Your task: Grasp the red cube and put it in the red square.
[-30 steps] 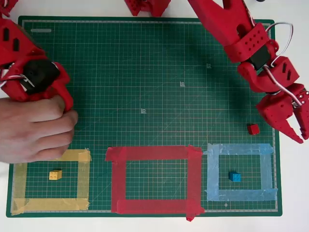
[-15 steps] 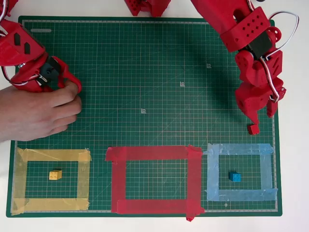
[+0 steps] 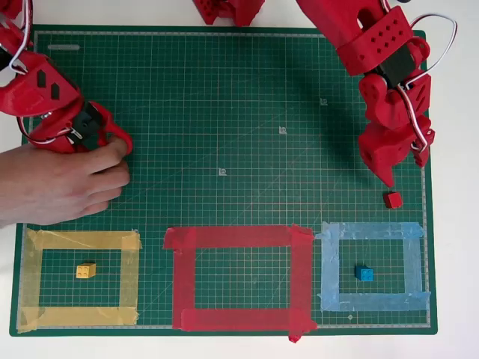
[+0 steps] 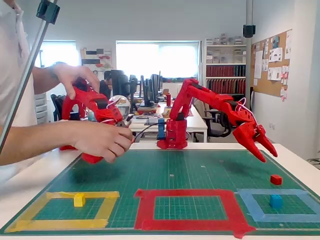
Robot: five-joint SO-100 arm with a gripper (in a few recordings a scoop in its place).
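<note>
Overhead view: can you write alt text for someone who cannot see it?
A red robot claw points down just above the red cube on a green cutting mat. The red square below is empty, flanked by yellow and light-blue tape frames each holding a matching cube.

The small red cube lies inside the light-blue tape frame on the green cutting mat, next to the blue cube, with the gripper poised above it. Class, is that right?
Not quite. The small red cube lies outside the light-blue tape frame, on the bare green cutting mat just above the frame's top strip in the overhead view. The blue cube sits alone inside the frame. The gripper is indeed poised above the red cube.
</note>
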